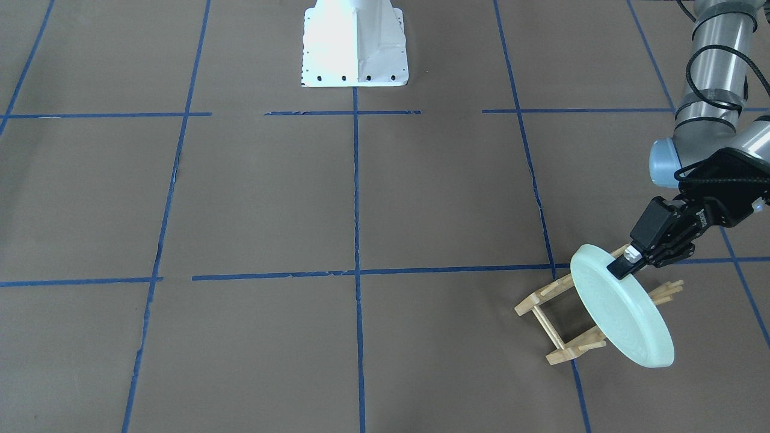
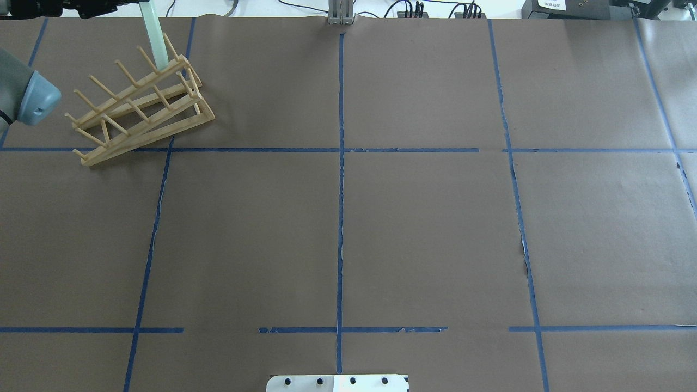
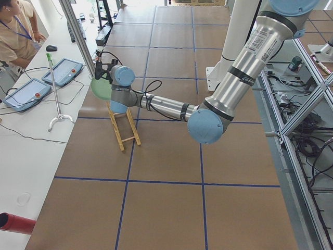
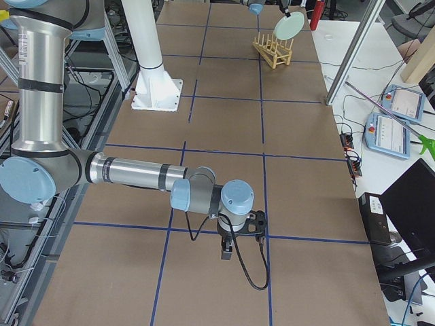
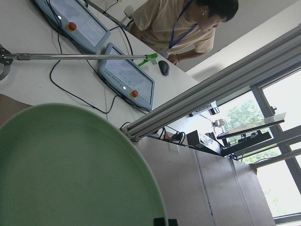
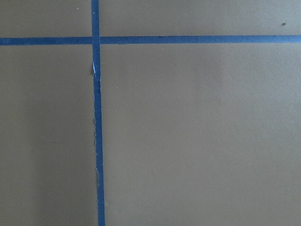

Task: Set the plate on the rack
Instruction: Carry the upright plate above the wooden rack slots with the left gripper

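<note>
Base: the white mount (image 1: pixel 355 48) stood at the robot's edge of the table (image 1: pixel 421 198), which was covered in brown paper with blue tape lines.
Right claw: the right claw (image 4: pixel 227 252) hung low over bare paper near a tape crossing, well apart from the task's things; whether it was spread or pressed together could not be told.
Rack: the rack (image 1: pixel 568 353) sat on the robot's left, towards the far edge of the table, turned at a slant to the tape lines.
Plate: the plate (image 1: pixel 622 316) stood on edge and tilted, its lower rim at the pegs of the rack's far end; whether it touched the rails could not be told.
Left claw: the left claw (image 1: pixel 622 267) pinched the plate's upper rim.
Beyond the table: an operator (image 3: pixel 13 31) leaned over a white bench with two control tablets (image 3: pixel 62 70).
</note>
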